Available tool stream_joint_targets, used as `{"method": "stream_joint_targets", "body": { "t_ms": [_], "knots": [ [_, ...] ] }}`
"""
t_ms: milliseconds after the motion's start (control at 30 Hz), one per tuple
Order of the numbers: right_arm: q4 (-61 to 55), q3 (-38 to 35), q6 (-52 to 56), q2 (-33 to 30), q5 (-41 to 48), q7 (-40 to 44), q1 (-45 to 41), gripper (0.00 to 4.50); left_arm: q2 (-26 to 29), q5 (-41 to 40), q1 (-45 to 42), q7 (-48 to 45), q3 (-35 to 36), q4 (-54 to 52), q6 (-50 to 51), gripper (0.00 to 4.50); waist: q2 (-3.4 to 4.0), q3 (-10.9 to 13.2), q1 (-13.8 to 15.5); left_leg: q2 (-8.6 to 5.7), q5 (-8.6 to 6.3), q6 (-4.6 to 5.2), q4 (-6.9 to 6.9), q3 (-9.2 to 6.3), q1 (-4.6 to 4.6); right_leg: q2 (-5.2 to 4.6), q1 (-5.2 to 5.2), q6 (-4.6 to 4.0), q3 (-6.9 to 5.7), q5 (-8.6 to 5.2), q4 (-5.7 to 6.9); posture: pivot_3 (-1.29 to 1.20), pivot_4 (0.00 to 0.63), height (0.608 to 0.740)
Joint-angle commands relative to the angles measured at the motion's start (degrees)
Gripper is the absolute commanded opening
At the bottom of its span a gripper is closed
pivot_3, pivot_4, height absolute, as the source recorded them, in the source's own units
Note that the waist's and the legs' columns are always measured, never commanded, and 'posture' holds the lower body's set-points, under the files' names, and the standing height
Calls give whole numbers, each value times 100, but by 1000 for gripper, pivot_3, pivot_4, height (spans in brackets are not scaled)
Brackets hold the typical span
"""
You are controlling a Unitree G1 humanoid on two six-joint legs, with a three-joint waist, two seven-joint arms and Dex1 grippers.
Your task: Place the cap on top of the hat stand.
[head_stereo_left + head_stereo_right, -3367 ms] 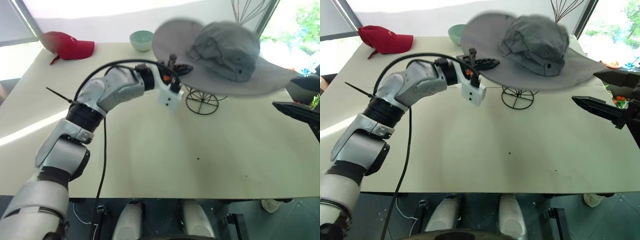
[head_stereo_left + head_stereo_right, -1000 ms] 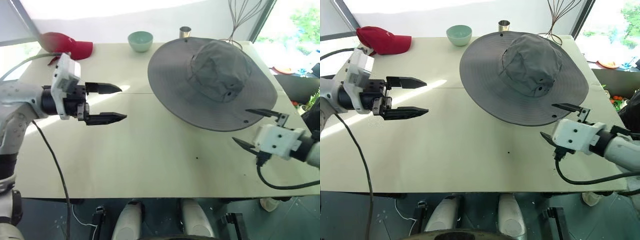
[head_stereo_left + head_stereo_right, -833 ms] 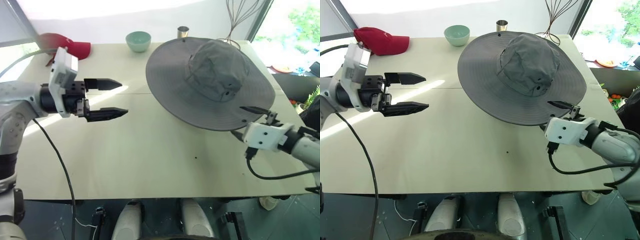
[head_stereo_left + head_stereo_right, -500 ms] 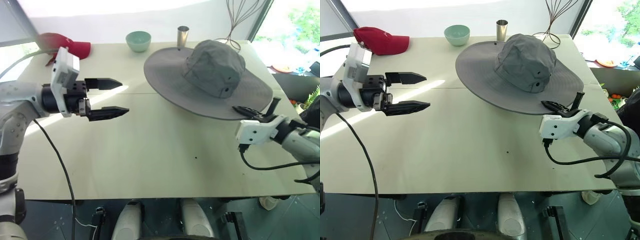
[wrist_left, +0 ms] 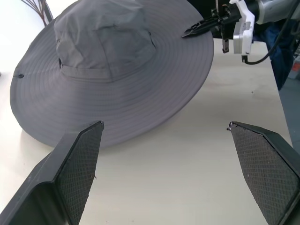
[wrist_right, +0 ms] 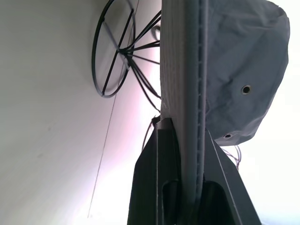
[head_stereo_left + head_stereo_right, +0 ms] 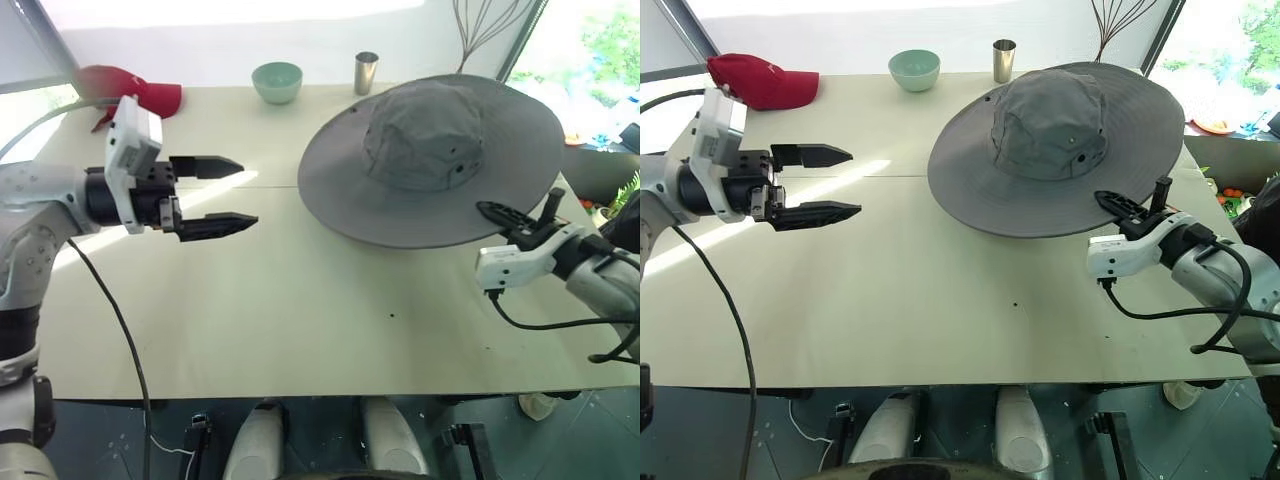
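The cap (image 7: 430, 160), a wide-brimmed grey sun hat, sits tilted over the right half of the table. My right gripper (image 7: 503, 211) is shut on the near right edge of its brim. The right wrist view shows that brim (image 6: 183, 70) clamped between the two fingers. Under the cap, the hat stand (image 6: 123, 50) shows its round wire base and thin rods rising toward the crown; the brim hides it from the head views. My left gripper (image 7: 228, 190) hangs open and empty over the table's left side, pointing at the cap from well short of it.
On the far left of the cream table (image 7: 300, 300) lies a red baseball cap (image 7: 135, 90). A mint bowl (image 7: 277, 80) and a metal cup (image 7: 366, 72) stand at the back. A taller wire stand (image 7: 480, 25) rises behind the cap.
My right gripper rolled as it moved in, then shut on the brim's near edge. The cap changed its tilt. Before that, the left gripper left the cap and drew back left.
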Motion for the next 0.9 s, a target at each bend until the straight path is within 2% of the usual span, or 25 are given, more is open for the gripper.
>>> {"method": "stream_joint_targets", "body": {
  "t_ms": [33, 100, 267, 333, 433, 533, 733, 767, 900],
  "knots": [
    [-40, -153, 315, 174, 544, 246, 2, 578, -12, 71, -149, -1, 114, -8, -126, 4500, 0, 0, -7, 0, 0, 0, 0, 0, 0, 0, 0, 0, 1, 0, 0, 0, 150, 740],
    [-130, -94, 450, 371, 1026, 516, 86, 1044, -36, 108, -182, 9, 108, 15, -133, 4500, -1, -1, -7, 0, 0, 0, -1, 0, 1, 0, 0, 0, 1, 0, 0, 0, 150, 740],
    [-434, 92, 802, 800, 1380, 745, -12, 3596, -54, 170, -233, -15, 93, 48, -153, 4500, 0, 0, -7, 0, 0, 0, 0, 0, 1, 1, 1, 0, 1, 0, 1, 0, 150, 740],
    [-451, 135, 886, 859, 1309, 755, -70, 4440, -60, 195, -244, -20, 94, 49, -157, 4500, 0, 0, -6, 0, 0, 0, 0, -1, 1, 1, 0, 0, 1, 0, 1, 0, 150, 740],
    [-423, 157, 964, 854, 1272, 783, -102, 4440, -74, 211, -256, -10, 104, 40, -151, 4500, 0, 0, 0, 0, 0, 0, 0, 0, 1, 1, 0, 0, 1, 0, 1, 0, 150, 740],
    [-373, 158, 996, 811, 1368, 895, -75, 3438, -94, 210, -266, 29, 120, 28, -146, 4500, 0, 0, 6, 0, 0, 0, 0, 0, 0, 1, 0, 0, 1, 0, 1, 0, 150, 740],
    [-493, 150, 1215, 1022, 1701, 1037, 11, 304, -109, 210, -287, 77, 136, 7, -134, 4500, 0, 0, -3, 0, 0, 0, 0, 0, 1, 1, 0, 0, 1, 0, 1, 0, 150, 740],
    [-526, 168, 1285, 1094, 1741, 1031, 5, 46, -109, 210, -290, 83, 137, 3, -133, 4500, 0, 0, -3, 0, 0, 0, 0, 0, 1, 1, 0, 0, 1, 0, 1, 0, 150, 740],
    [-617, 172, 1594, 1401, 1903, 996, -64, 46, -106, 227, -311, 86, 133, 11, -139, 4500, 0, 0, -2, 0, 0, 0, 0, -1, 1, 1, 0, 0, 1, 0, 1, 0, 150, 740]
  ]
}}
